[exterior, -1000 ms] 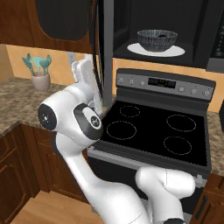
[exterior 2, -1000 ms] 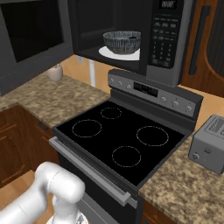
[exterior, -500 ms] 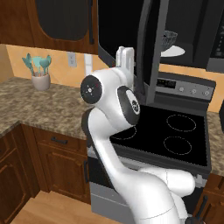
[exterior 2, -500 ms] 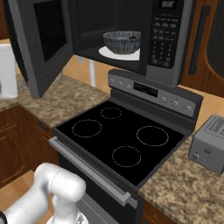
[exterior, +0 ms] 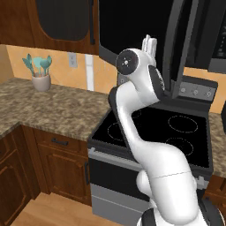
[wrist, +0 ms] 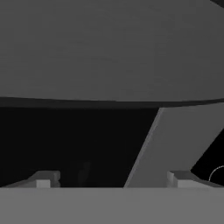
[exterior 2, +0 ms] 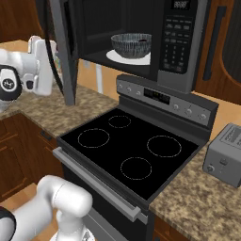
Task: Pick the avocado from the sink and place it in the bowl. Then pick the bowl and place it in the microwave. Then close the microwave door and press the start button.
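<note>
So, going left to right across what my cameras are giving me:

Utensil pot (exterior: 42,80): one, sitting far left on the counter (exterior: 53,108), well apart from anything I am working on.

My gripper (wrist: 114,181): I am carrying it with the jaws standing wide and nothing between them; the fingertips (wrist: 43,179) are showing at the bottom of the hand view, close against the dark door panel.

Microwave door (exterior 2: 60,47): one, and it is hanging part-way open (hinged on its left edge, swung out toward me), with my hand just behind its outer face in the right base view. Closing is the step I am judging to be under way, not finished.

Stove (exterior 2: 129,153): one, with four ring burners, directly below the microwave.

Bowl (exterior 2: 131,45): one, already resting on the white turntable plate (exterior 2: 126,57) inside the microwave (exterior 2: 141,35), so that placing step is looking done.

Avocado: I am not able to make it out inside the bowl from here (the rim is hiding the inside), so I cannot confirm it.

Control strip (exterior 2: 176,40): one, at the microwave's right; the start button is waiting, untouched as far as I can judge.

Toaster (exterior 2: 225,155): one, far right on the counter.

Left to do: shutting the door fully, then pressing start.
</note>
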